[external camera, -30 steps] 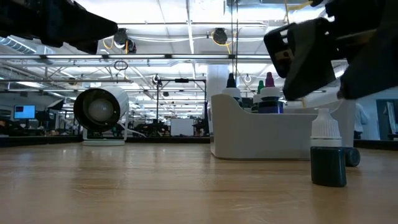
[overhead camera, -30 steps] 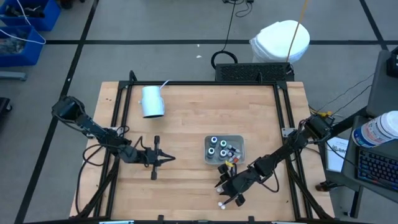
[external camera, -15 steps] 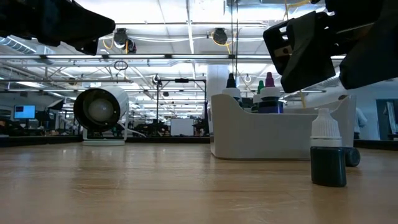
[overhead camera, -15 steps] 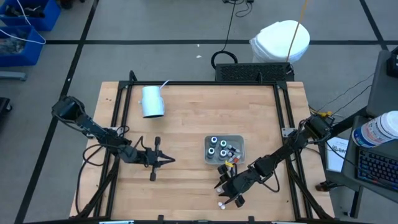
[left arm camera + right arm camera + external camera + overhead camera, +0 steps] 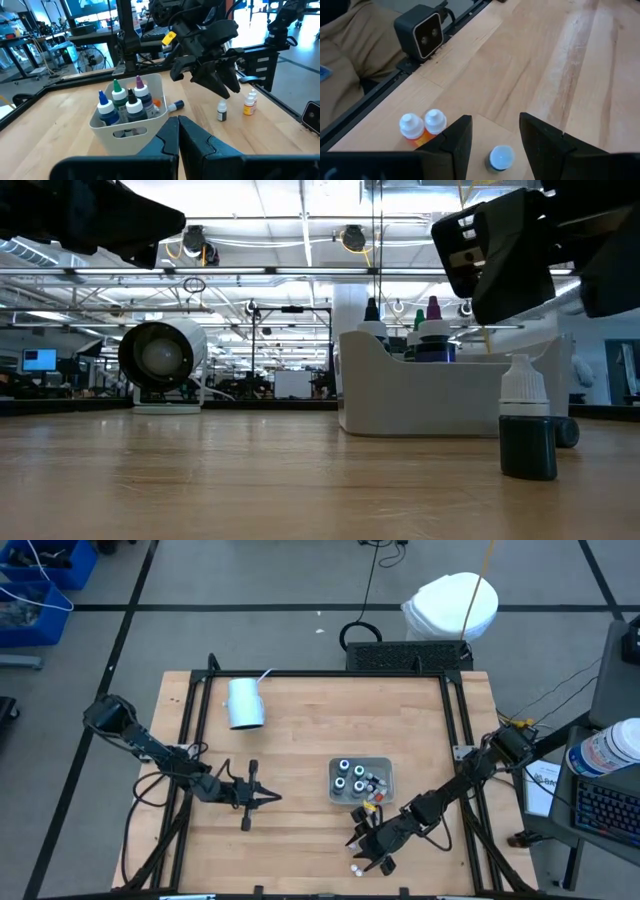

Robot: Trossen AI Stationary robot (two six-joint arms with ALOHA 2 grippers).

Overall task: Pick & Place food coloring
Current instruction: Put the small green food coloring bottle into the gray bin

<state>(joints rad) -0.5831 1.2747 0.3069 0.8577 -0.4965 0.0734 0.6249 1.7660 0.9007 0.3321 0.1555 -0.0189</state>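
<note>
While my right tool [image 5: 491,134] hovers above the dark bottle [image 5: 501,157] standing on the table [image 5: 300,720] near its front edge, fingers apart, I should descend straight so the white cap sits midway between them, then close gently without tipping it. Two orange bottles [image 5: 422,127] stand just beside it, so I keep clear of them. More food coloring already stands in the grey tray [image 5: 383,768] nearby. My left tool [image 5: 176,132] waits raised at the table's left, fingers together. Compared with a second ago, my right tool has shifted slightly toward the front edge and sits a little higher in the low view; the bottles have not moved
</note>
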